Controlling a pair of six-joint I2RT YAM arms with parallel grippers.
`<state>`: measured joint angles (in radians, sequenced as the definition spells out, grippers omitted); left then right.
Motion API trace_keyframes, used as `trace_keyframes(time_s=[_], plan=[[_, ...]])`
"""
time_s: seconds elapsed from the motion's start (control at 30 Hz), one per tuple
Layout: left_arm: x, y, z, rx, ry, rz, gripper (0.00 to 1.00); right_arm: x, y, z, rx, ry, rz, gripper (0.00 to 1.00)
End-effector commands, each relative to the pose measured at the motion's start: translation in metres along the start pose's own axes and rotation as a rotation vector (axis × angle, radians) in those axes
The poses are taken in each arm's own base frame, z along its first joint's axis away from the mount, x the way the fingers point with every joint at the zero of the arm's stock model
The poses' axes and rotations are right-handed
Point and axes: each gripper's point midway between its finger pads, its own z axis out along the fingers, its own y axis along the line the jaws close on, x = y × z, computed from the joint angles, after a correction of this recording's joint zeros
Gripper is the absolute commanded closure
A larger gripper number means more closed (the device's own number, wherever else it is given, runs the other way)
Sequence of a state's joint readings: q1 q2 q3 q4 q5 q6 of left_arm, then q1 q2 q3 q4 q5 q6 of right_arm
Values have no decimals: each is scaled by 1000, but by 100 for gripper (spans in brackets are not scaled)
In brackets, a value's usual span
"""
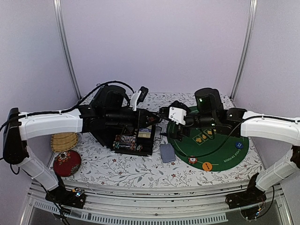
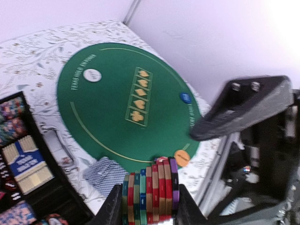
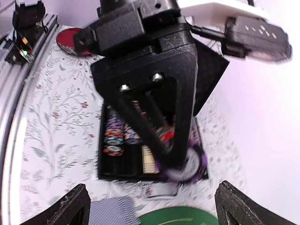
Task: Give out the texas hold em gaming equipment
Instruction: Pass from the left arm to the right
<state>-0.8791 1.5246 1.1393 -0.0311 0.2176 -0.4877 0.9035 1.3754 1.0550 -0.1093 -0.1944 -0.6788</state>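
Far left: a red round thing (image 1: 66, 162) lies on the table (image 1: 117, 168), just beside a woven basket (image 1: 63, 141).
Left gripper (image 2: 149, 196): clenched on a row of poker chips (image 2: 150, 187) that stand on edge between its fingers. They are red, green, blue and purple, with striped rims.
Place of the held chips: in the right wrist view they hang over the right end of the black case (image 2: 56, 199).
Black case: open, with more chips in rows inside.
Playing cards (image 1: 167, 153): a small pile, grey-blue backs up, on the flowered cloth between case and green mat (image 2: 112, 84), close to the mat's edge.
On the mat: a white disc (image 2: 92, 75), a blue disc (image 2: 185, 97) near the rim and an orange disc (image 2: 182, 157) at the rim, all apart.
Right gripper (image 3: 152, 187): released, fingers spread wide with nothing between them, pointing at the left gripper.
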Motion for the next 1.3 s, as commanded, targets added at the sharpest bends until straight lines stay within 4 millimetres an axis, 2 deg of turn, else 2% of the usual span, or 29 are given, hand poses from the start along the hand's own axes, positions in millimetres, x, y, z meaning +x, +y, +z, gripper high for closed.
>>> trace_keyframes(time_s=[0.0,0.17,0.3,0.43,0.63,0.73,0.8,0.93,1.03,1.17,1.27], plan=[[-14,-29,-15,187,-57,-41,100,-27,-26,20,77,-93,-228,10],[-20,-30,-22,192,-84,-53,100,-27,-13,36,19,-89,-235,25],[-22,-29,-23,204,-95,-69,100,-29,-4,40,15,-100,-257,25],[-25,-29,-25,222,-112,-86,100,-28,-5,43,24,-99,-230,29],[-24,-29,-24,237,-110,-97,100,-29,-8,45,36,-100,-202,64],[-23,-30,-25,257,-114,-106,100,-25,-9,46,42,-81,-203,72],[-24,-32,-25,270,-119,-103,100,-23,-7,47,30,-72,-208,71],[-24,-38,-25,313,-121,-95,100,-22,-3,48,13,-74,-204,50],[-25,-38,-26,314,-127,-94,100,-22,-3,47,19,-78,-200,41],[-26,-35,-28,296,-139,-96,100,-16,2,49,5,-65,-220,37],[-25,-36,-27,304,-135,-97,100,-17,5,49,2,-70,-233,40]])
